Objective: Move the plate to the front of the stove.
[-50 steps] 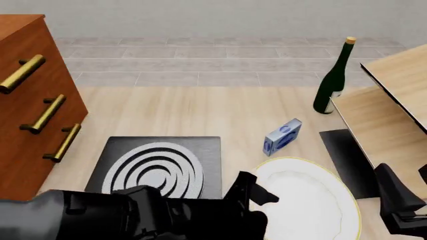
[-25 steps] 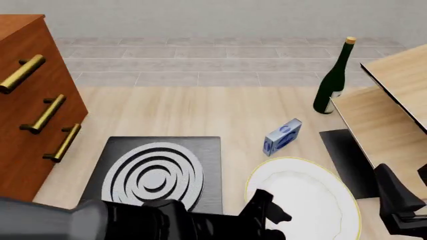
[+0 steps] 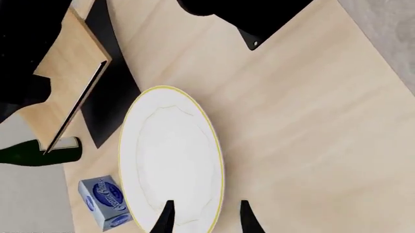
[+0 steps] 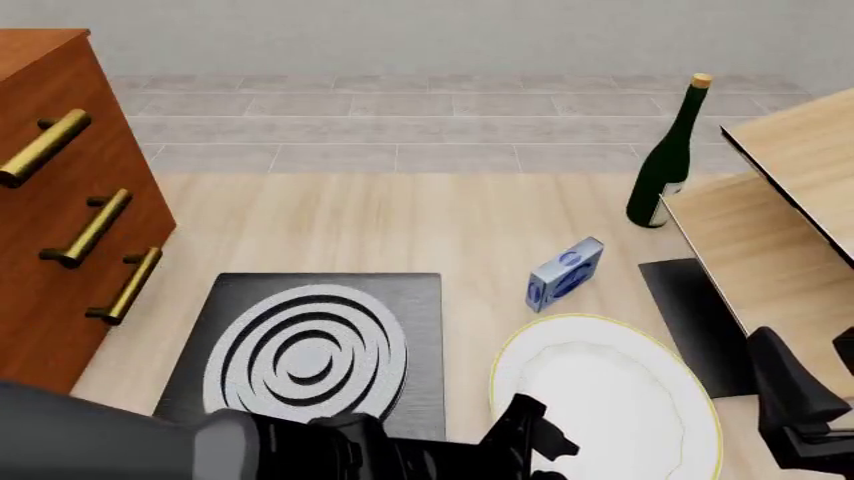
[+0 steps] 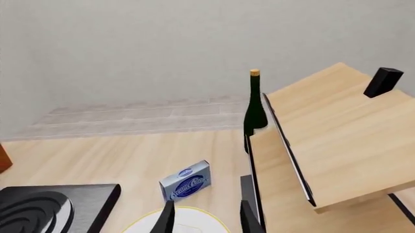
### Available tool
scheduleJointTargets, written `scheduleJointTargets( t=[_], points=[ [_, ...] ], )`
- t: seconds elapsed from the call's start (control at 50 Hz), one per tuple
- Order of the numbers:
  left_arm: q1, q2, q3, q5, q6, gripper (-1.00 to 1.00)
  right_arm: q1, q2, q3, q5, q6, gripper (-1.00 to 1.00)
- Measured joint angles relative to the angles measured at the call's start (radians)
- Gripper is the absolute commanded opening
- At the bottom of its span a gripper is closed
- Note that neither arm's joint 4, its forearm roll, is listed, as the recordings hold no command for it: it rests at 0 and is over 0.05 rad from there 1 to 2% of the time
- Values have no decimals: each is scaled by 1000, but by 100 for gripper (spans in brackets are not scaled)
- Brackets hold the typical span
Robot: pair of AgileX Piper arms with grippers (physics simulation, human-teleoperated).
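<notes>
The white plate (image 4: 614, 395) with its gold rim lies flat on the wooden table, right of the black stove (image 4: 310, 345) with silver rings. My left gripper (image 4: 545, 432) is at the plate's near left edge. In the left wrist view that gripper (image 3: 205, 221) is open, one finger over the plate (image 3: 172, 155) and the other over bare wood, with the rim between them. My right gripper (image 4: 805, 415) hangs at the table's right front, open and holding nothing. Its wrist view shows the gripper (image 5: 206, 218), the plate's far edge (image 5: 188, 216) and a corner of the stove (image 5: 52, 206).
A wooden drawer cabinet (image 4: 60, 200) stands left of the stove. A blue box (image 4: 566, 272) lies just behind the plate, and a green bottle (image 4: 663, 165) stands at the back right. A raised wooden shelf (image 4: 781, 230) and a plain black panel (image 4: 694, 320) border the plate's right side.
My left arm has drawn back toward the near edge, uncovering more of the stove. Its gripper has shifted right onto the plate's near left rim. Plate and right arm are unmoved.
</notes>
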Motion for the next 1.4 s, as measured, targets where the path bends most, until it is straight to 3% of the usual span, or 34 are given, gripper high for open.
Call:
scheduleJointTargets(
  t=[0.66,1.4],
  points=[
    [48,92,-3,-96,32,100,13,115,0,-109,0,100],
    [40,173,-49,-140,31,100,11,130,0,-126,2,100]
  ],
)
